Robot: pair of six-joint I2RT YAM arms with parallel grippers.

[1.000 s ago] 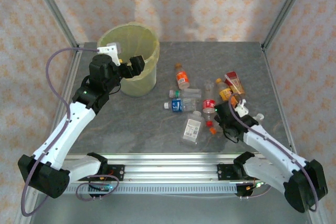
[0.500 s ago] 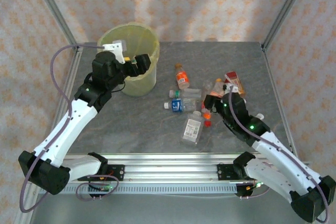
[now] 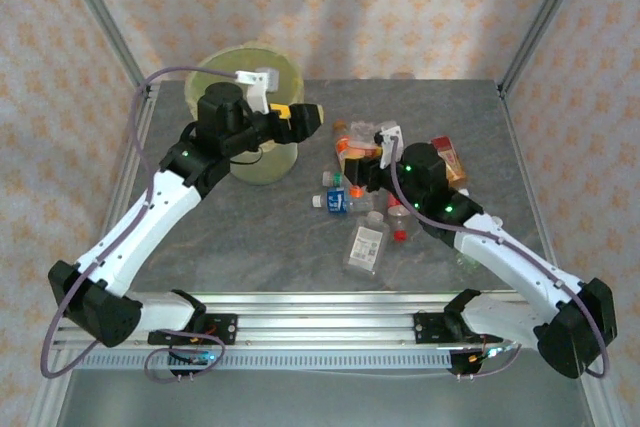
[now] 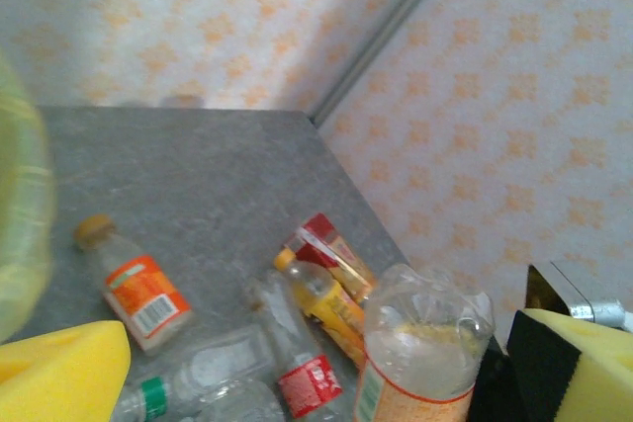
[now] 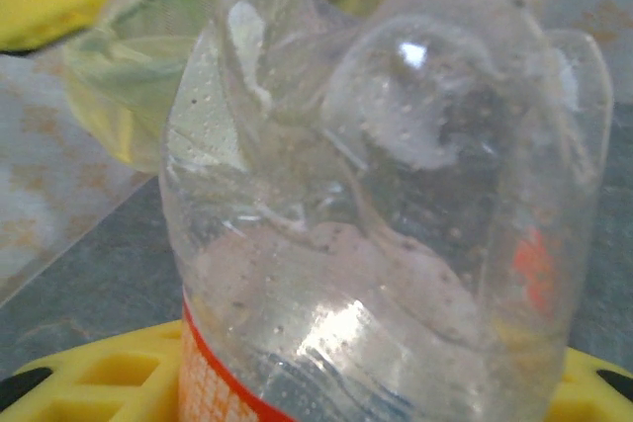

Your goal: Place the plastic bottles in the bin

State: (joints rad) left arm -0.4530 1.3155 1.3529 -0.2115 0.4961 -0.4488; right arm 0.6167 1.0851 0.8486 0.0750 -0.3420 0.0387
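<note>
Plastic bottles (image 3: 365, 179), counted: eight. Seven lying loose on the grey table (image 3: 250, 237), clustered between its middle and its right edge:
- one orange-label bottle (image 4: 138, 289) with a tan cap
- one clear bottle (image 4: 331, 244), under the right arm
- one yellow bottle (image 4: 321, 298)
- one red-label bottle (image 4: 307, 378)
- one green-cap bottle (image 4: 158, 397)
- one blue-label bottle (image 3: 338, 200)
- one white-label bottle (image 3: 367, 244), nearest the front edge

Pinched base-up in the right gripper (image 5: 356, 382), over the cluster: the eighth bottle (image 5: 386, 205), clear with an orange label. Left gripper (image 3: 303, 120) spread wide, holding nothing, hovering just beside the bin. One bin (image 3: 262, 162), lined yellow-green, standing at the far left corner.
</note>
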